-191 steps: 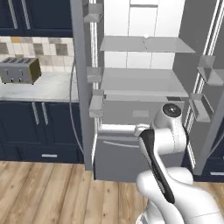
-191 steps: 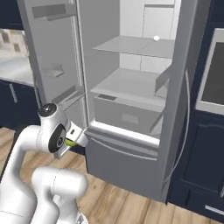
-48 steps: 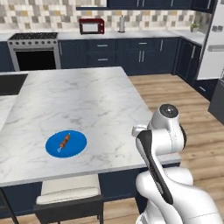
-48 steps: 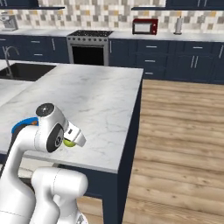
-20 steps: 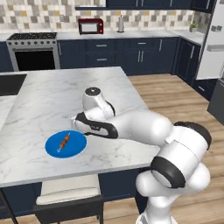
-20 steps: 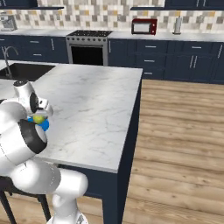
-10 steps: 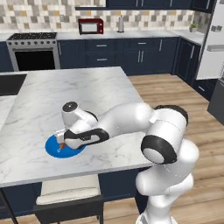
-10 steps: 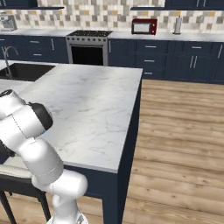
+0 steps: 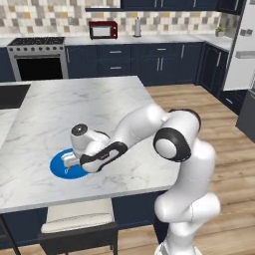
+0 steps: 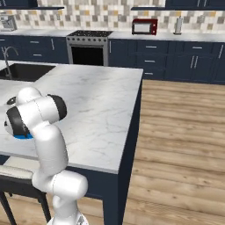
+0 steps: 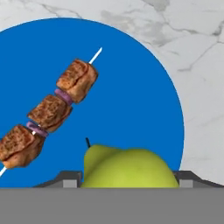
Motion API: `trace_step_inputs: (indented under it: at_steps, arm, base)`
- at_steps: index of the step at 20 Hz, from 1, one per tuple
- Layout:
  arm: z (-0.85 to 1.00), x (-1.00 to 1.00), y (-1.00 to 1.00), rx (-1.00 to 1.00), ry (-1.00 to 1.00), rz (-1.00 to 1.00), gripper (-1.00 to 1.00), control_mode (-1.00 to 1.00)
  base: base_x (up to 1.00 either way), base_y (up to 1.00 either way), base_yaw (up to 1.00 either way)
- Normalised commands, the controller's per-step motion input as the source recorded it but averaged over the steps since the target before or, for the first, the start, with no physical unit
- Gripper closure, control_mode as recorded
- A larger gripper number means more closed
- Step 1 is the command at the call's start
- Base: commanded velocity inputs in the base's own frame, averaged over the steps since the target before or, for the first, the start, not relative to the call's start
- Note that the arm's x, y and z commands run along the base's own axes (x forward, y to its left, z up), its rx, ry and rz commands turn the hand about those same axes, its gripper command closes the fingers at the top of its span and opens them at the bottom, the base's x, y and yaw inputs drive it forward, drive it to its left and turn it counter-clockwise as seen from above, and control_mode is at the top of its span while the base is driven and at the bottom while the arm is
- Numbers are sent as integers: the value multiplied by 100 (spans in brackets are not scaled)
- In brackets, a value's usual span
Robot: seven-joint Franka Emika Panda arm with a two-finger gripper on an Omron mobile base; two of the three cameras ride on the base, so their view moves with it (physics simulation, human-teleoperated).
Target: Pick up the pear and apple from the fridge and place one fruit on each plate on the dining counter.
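Note:
My gripper (image 11: 127, 180) is shut on the pear (image 11: 127, 166), a yellow-green fruit with a short dark stem. It hangs low over the near edge of the bright blue plate (image 11: 131, 87), which lies on the white marble dining counter (image 9: 99, 114). From the left base view the arm stretches left, with the gripper (image 9: 69, 160) down on the blue plate (image 9: 59, 168). In the right base view the arm's elbow covers most of the plate (image 10: 22, 136). The fridge's pale door (image 9: 244, 45) stands at the far right. The apple is out of view.
A meat skewer (image 11: 48, 113) lies slantwise across the blue plate, just beyond the pear. A cushioned stool (image 9: 79, 219) sits under the counter's near edge. A sink (image 10: 22, 72) is set in the counter's far left. Stove and microwave line the back wall.
The base drove from the fridge to the dining counter. Then the arm swung left and down, bringing the pear low over the blue plate.

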Motion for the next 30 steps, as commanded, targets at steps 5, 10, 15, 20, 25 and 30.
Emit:
trace_step_inputs:
  at_steps: [5, 10, 15, 20, 25, 30]
  arm:
    - [-5, 19, 27, 2, -2, 0, -100, -100]
    - [29, -18, -4, 11, -9, 0, -100, -100]
    - [37, -14, -35, 16, -18, 2, -100, -100]
    - [99, -99, -93, 28, -26, 2, -100, -100]
    - [98, -96, -100, 32, 2, -16, -100, -100]
    - [100, -100, -100, 42, 7, -11, -100, -100]
  base:
    - [0, 0, 0]
    - [0, 0, 0]
    - [0, 0, 0]
    - [0, 0, 0]
    - [0, 0, 0]
    - [0, 0, 0]
